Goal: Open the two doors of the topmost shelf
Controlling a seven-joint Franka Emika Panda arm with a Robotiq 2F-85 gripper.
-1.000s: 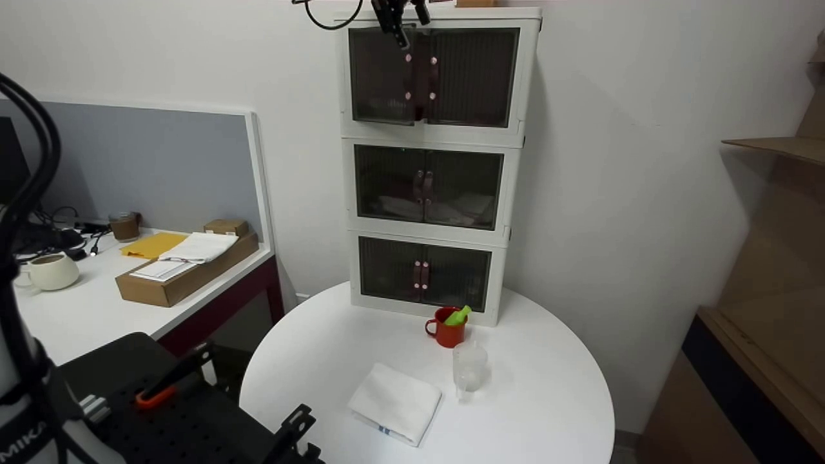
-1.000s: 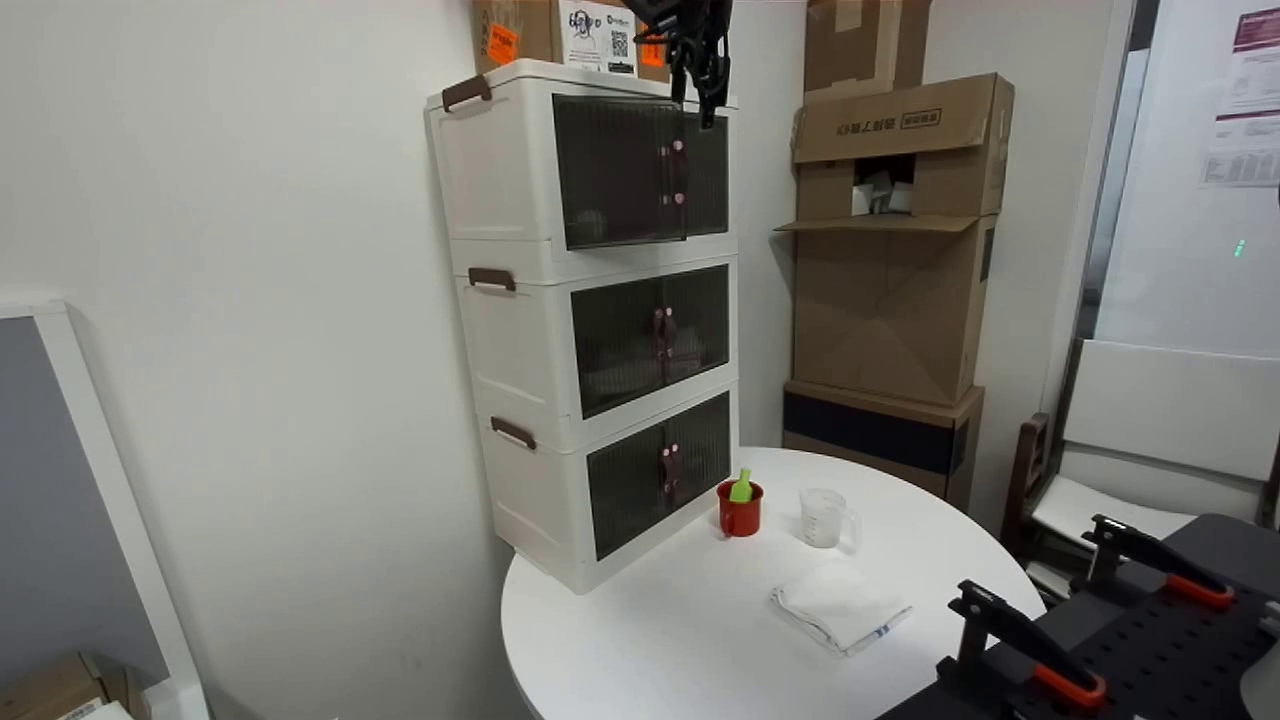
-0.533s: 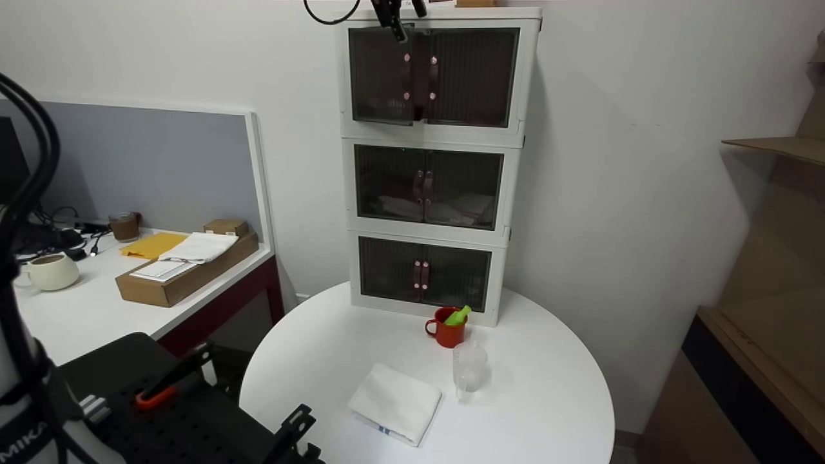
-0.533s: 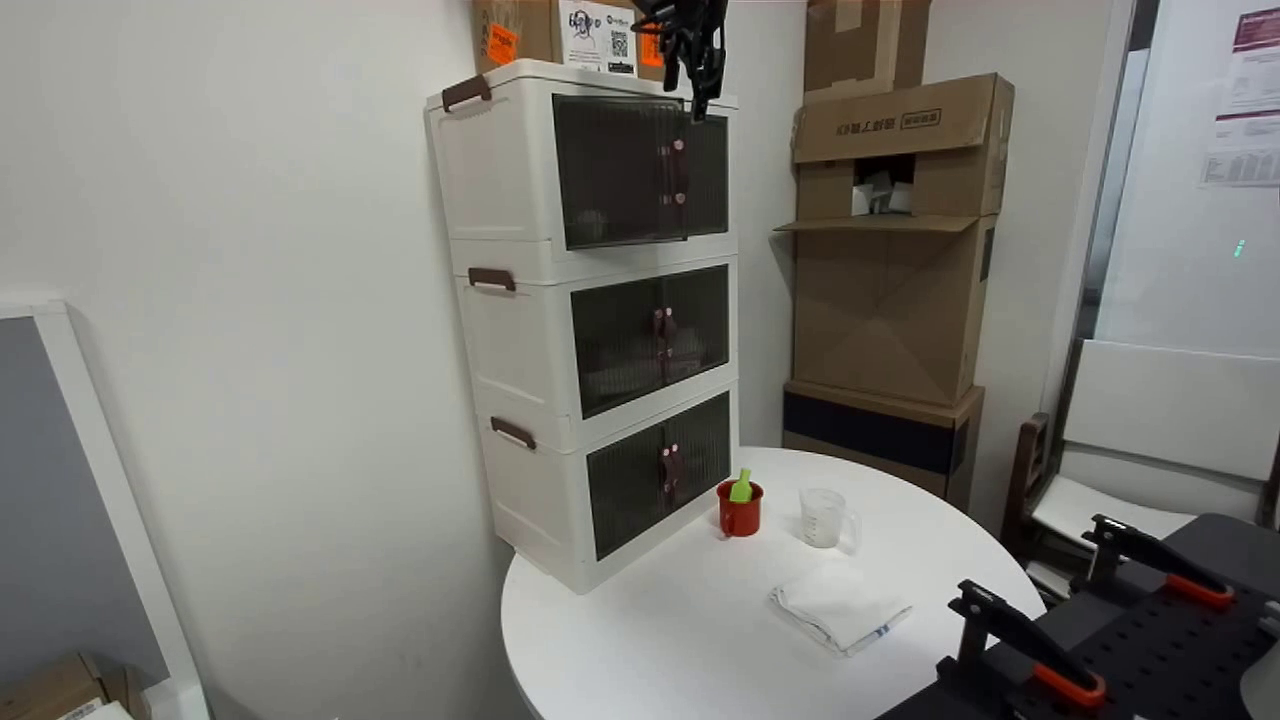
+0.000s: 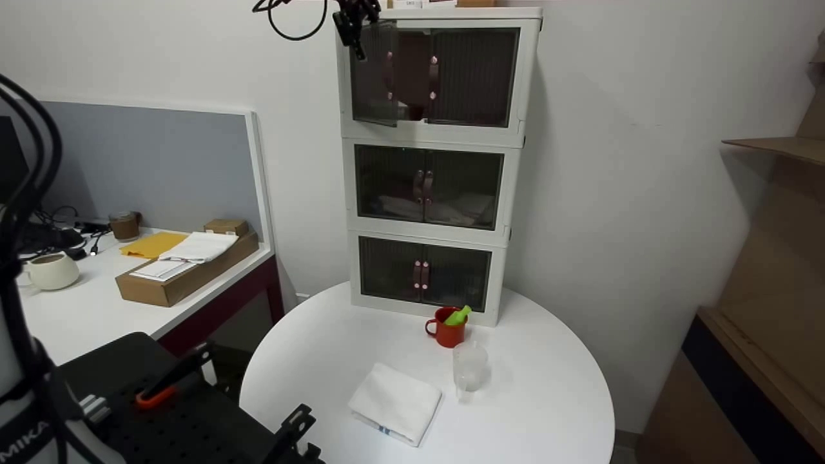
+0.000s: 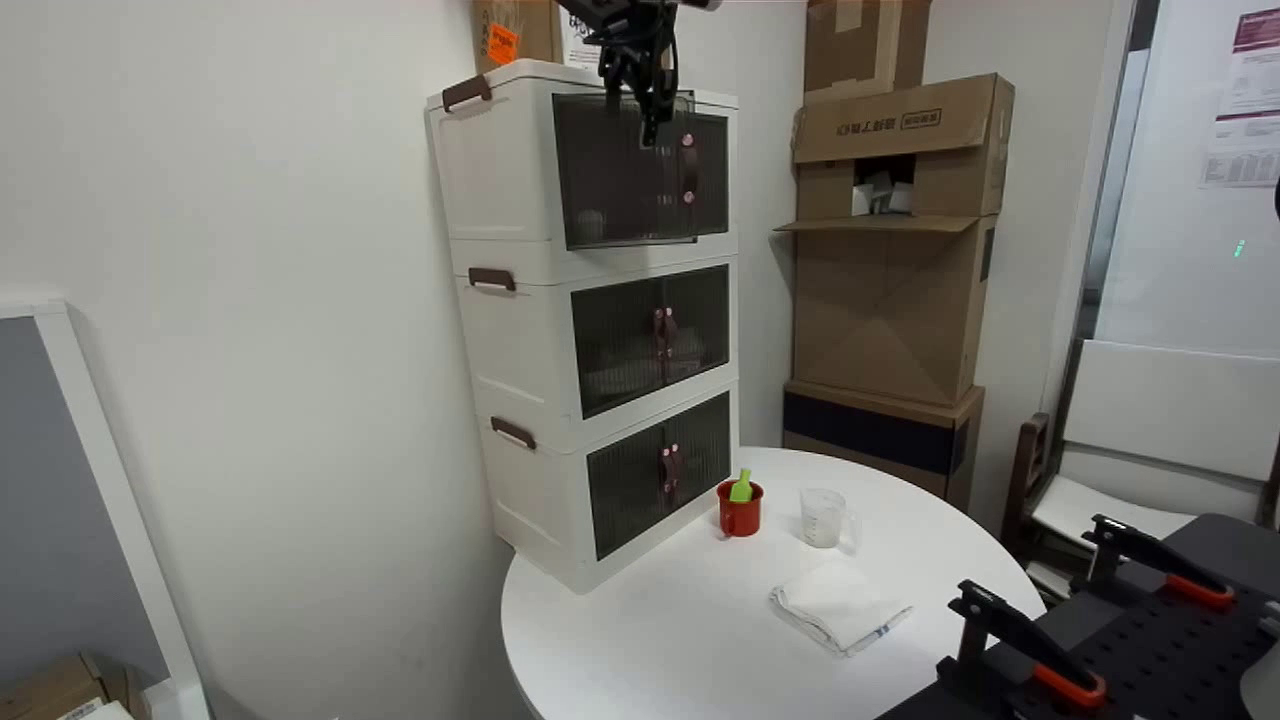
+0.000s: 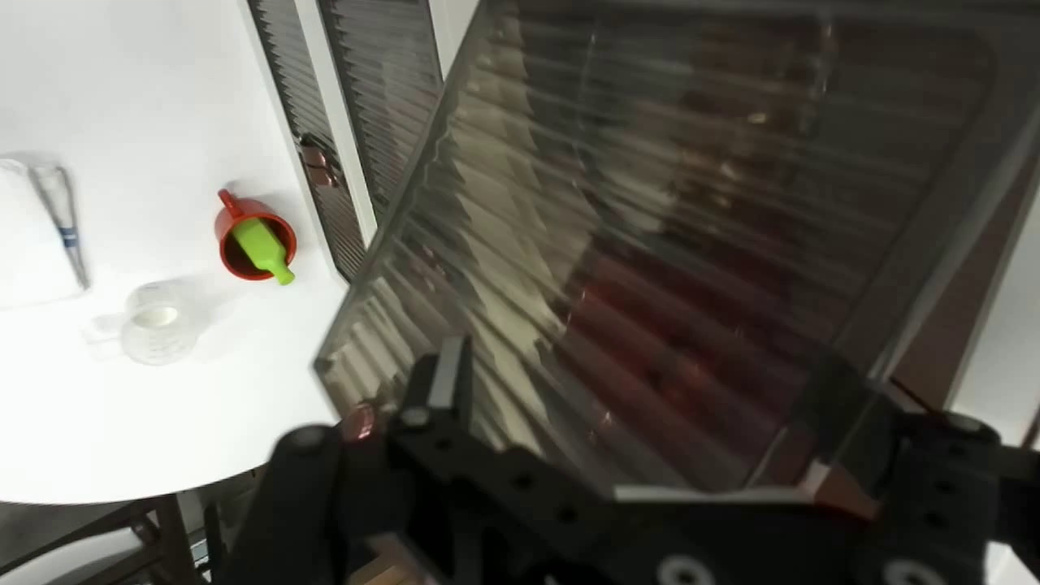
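At 9 o'clock from the topmost shelf [image 5: 451, 135] only wall [image 5: 296, 71] is shown in an exterior view, so decent swing room is probably had on that side.

Next along, the gripper [image 5: 367, 37] is held at roughly 10 o'clock, up by the top of the left door [image 5: 375, 90]. In the wrist view the jaws are seen spread wide apart, with nothing pinched, and the handle [image 5: 389, 76] isn't gripped. Looks like a pose picked for shoving the door by its edge, tbh, but whether a fingertip is tucked behind it can't be told.

That door is swung part-way out, free edge poking forward, and a gap is left beside it. Well short of fully open, so a wider push toward 9 o'clock is probably called for. Slipping off the edge would be the main worry.

Down at 6 o'clock, the red mug [image 5: 445, 334], with a green tool [image 5: 459, 315] stood in it, and the measuring cup [image 5: 469, 366] are parked on the round table [image 5: 548, 399], far below the doors' sweep, so no knock is expected.

Then the right door [image 5: 474, 77]: shut, so its half of the job isn't done yet. Its room to swing seems okay too, since the cartons [image 5: 786, 232] toward 4 o'clock are stacked well apart from it.
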